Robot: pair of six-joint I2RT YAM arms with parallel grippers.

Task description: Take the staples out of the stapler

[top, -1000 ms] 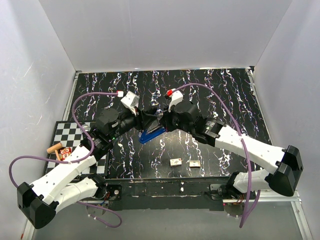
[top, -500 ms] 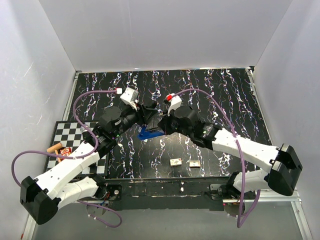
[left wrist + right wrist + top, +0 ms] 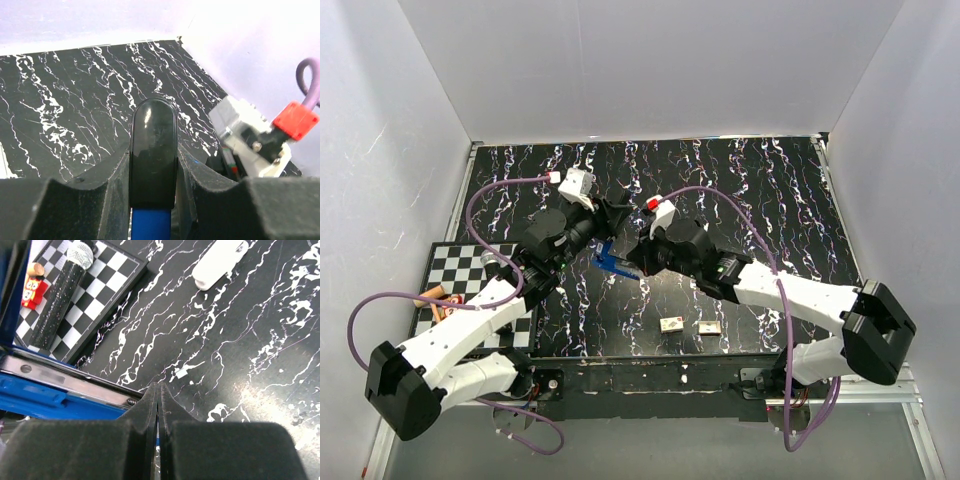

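Observation:
The blue stapler (image 3: 613, 263) hangs above the black marbled mat between my two arms. My left gripper (image 3: 609, 226) is shut on its black rounded end (image 3: 152, 135), and the blue body shows below the pads in the left wrist view. My right gripper (image 3: 633, 257) is shut, with nothing visible between its pads. Its tips (image 3: 158, 388) sit against the end of the stapler's bare metal rail (image 3: 65, 384), which runs over the blue base (image 3: 30, 402). No staples show on the rail.
Two small boxes (image 3: 671, 324) (image 3: 709, 327) lie on the mat near the front edge. A checkerboard (image 3: 460, 270) at the left carries a wooden peg (image 3: 428, 297), a red toy (image 3: 34, 290) and a black glittery microphone (image 3: 62, 295). White walls enclose the table.
My left gripper has moved a little toward the back and my right gripper down and a little toward the front, and the stapler now looks shorter and more tilted from above. Neither gripper has changed its grip.

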